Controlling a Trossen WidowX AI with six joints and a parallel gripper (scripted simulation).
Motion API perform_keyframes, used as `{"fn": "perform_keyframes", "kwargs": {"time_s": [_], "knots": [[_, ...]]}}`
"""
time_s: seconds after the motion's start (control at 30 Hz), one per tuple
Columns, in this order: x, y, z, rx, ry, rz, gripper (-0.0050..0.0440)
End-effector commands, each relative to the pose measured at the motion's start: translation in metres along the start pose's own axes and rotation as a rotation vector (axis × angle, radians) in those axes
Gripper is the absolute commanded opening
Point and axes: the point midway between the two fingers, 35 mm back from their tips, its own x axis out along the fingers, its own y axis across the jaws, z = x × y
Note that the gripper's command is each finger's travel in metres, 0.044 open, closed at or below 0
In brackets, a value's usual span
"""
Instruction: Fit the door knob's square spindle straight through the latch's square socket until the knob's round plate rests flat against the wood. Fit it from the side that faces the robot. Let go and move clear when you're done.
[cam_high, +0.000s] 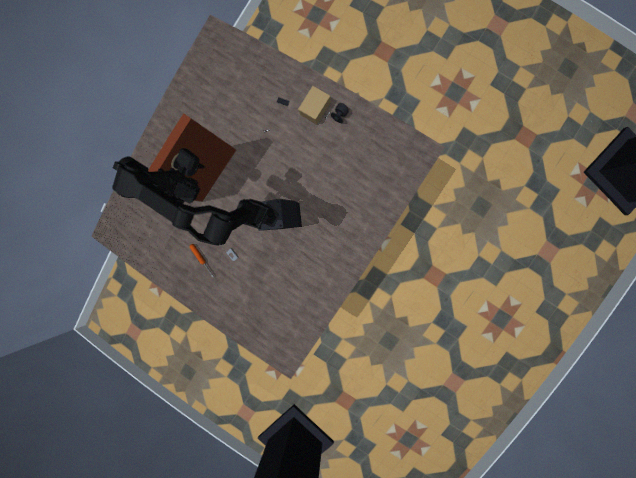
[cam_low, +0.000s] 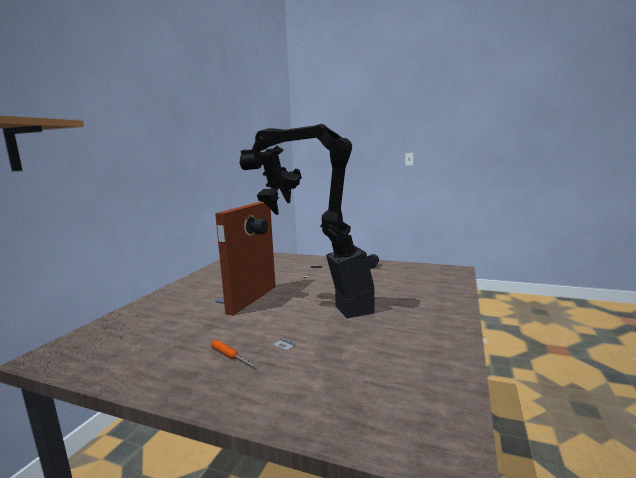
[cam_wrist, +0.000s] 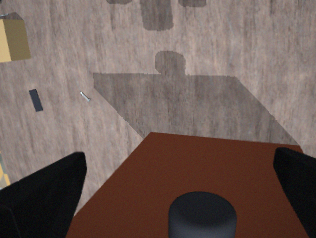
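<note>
The wooden door panel (cam_high: 213, 149) (cam_low: 249, 267) (cam_wrist: 140, 185) stands upright, and the latch's pale faceplate (cam_low: 221, 233) shows on its narrow edge. A dark door knob (cam_low: 260, 226) (cam_wrist: 202, 215) sticks out from the face towards the robot, high up, at the pale-rimmed hole. Its spindle and the latch's socket are hidden, and I cannot tell whether its round plate rests flat against the wood. My gripper (cam_low: 282, 206) (cam_wrist: 180, 159) is open and empty, above the knob and on the robot's side of the panel. The knob is not between the fingertips.
A second dark knob (cam_high: 341, 108) (cam_low: 373, 260) lies beside a yellow block (cam_high: 314, 104) (cam_wrist: 19, 40). An orange screwdriver (cam_high: 196, 253) (cam_low: 223, 348), a metal plate (cam_high: 231, 254) (cam_low: 283, 344), a small dark bar (cam_high: 282, 101) (cam_wrist: 35, 100) and a small metal piece (cam_wrist: 85, 96) lie on the table.
</note>
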Motion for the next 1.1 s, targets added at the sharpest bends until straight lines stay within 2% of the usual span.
{"fn": "perform_keyframes", "kwargs": {"time_s": [0.0,0.3,1.07], "knots": [[-0.015,0.005,0.001,0.0,0.066,-0.013,0.044],[-0.029,0.009,0.004,0.0,0.131,-0.022,0.044],[-0.029,0.009,0.004,0.0,0.131,-0.022,0.044]]}}
